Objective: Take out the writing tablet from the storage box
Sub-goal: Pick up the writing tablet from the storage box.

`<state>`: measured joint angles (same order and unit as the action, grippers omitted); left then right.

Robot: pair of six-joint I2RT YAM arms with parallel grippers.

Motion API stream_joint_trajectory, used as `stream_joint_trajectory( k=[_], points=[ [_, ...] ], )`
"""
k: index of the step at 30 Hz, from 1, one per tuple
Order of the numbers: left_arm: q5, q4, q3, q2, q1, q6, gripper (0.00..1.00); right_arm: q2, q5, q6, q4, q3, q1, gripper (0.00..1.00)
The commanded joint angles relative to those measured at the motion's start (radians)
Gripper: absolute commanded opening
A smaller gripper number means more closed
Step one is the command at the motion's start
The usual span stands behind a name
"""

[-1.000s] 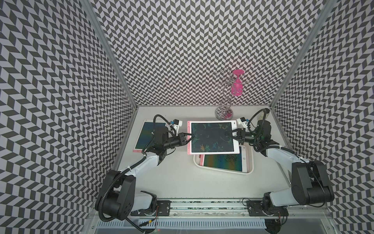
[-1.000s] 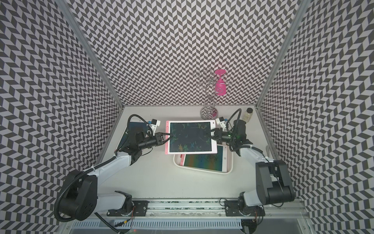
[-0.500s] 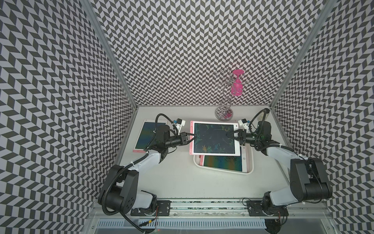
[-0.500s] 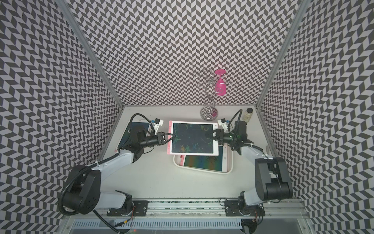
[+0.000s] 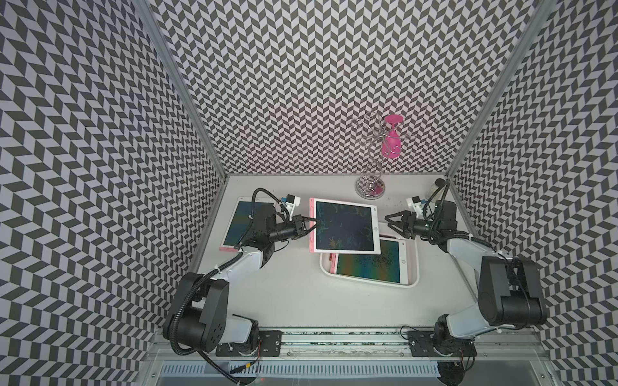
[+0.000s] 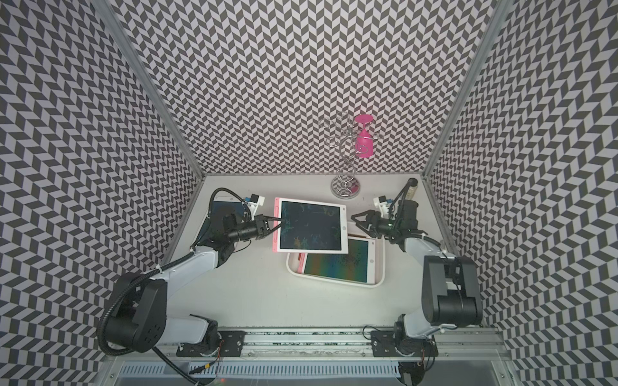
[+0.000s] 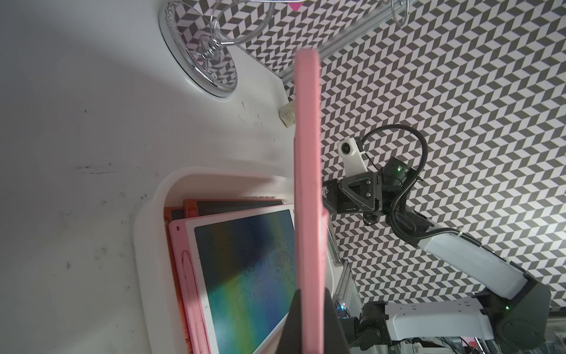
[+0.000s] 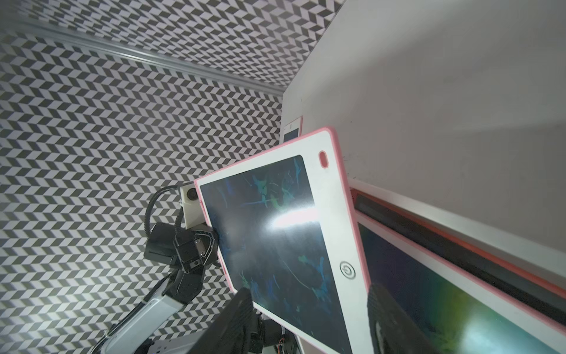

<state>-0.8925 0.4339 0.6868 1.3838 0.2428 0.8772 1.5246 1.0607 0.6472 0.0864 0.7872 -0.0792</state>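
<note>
Box sitting right of centre on the worktop, carrying spare tablets. Just behind it, centre frame, the tablet is hanging roughly level in the air, out of the box, its near edge overlapping the box's far rim in both top views.

Left gripper is pinching the tablet's pink left edge, jaws closed tight on it. Right gripper is standing open and empty, near the right edge but apart from it.

Risk: one edge-pinch is carrying the whole slab. A quick swing is likely twisting it loose and dropping it onto the box.

Worktop looking pale, smooth, lightly scuffed. Another tablet lying at left. Wire stand with pink glass standing at back. Chevron walls closing three sides.
</note>
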Motion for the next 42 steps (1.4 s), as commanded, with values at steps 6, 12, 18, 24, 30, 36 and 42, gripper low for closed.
stream_joint_trajectory(
  k=[6,12,18,24,30,36,42],
  points=[
    [0.041,0.12,0.028,-0.05,-0.025,0.115,0.0,-0.073,-0.092,-0.019,-0.022,-0.053,-0.04,0.63],
    [0.149,0.235,-0.004,-0.086,-0.023,0.247,0.0,-0.232,-0.057,0.244,0.252,-0.277,-0.013,0.66],
    [0.308,0.267,-0.059,-0.143,0.016,0.309,0.0,-0.383,-0.18,0.421,0.439,-0.405,0.118,0.63],
    [0.462,0.251,-0.106,-0.209,0.079,0.336,0.0,-0.369,-0.285,0.533,0.607,-0.407,0.275,0.58],
    [0.518,0.275,-0.134,-0.229,0.098,0.382,0.0,-0.319,-0.378,0.596,0.716,-0.396,0.383,0.55],
    [0.529,0.298,-0.152,-0.224,0.108,0.402,0.0,-0.229,-0.396,0.647,0.806,-0.365,0.439,0.52],
    [0.539,0.301,-0.154,-0.213,0.133,0.407,0.0,-0.115,-0.405,0.725,0.982,-0.344,0.493,0.5]
  ],
)
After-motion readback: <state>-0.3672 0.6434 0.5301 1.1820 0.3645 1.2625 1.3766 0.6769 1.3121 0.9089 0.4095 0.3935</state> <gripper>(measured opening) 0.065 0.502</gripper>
